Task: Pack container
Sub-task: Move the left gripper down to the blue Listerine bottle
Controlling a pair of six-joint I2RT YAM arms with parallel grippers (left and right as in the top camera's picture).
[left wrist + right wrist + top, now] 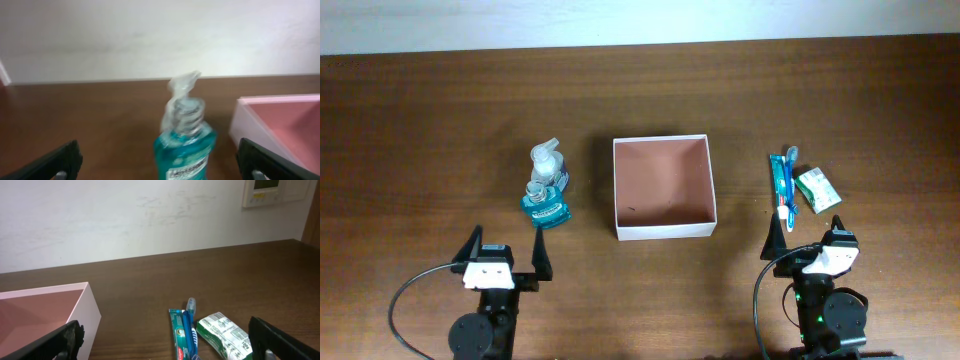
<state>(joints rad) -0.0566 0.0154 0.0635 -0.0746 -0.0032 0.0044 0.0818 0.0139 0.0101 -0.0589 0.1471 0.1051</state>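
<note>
Overhead first: the container [663, 226] sits open at mid-table, reddish floor bare, nothing packed yet. The left gripper [508, 248] hangs at the near edge with its jaws spread wide and nothing between them. The right gripper [805, 238] mirrors it, just as wide and just as empty. The teal bottle [546, 206] stands just beyond the left fingers, with a clear pump bottle [548, 160] right behind it. The left arm is plainly the nearer one for that pair, and the container lies to their right.

On the other side, the toothpaste tube [779, 190] and toothbrush [788, 168] lie together, long axes running near to far, near ends pointing almost at the right gripper. The green-and-white packet [817, 189] is just to their right. The container lies to their left.

Left wrist view: the teal bottle is upright and dead ahead, framed between the open fingers, the container wall [245, 125] off to the right.

Right wrist view: tube, brush and packet lie ahead and slightly right, between the spread fingers. The container corner [90, 311] sits to the left. Likely the left arm opens while the right stays still.
</note>
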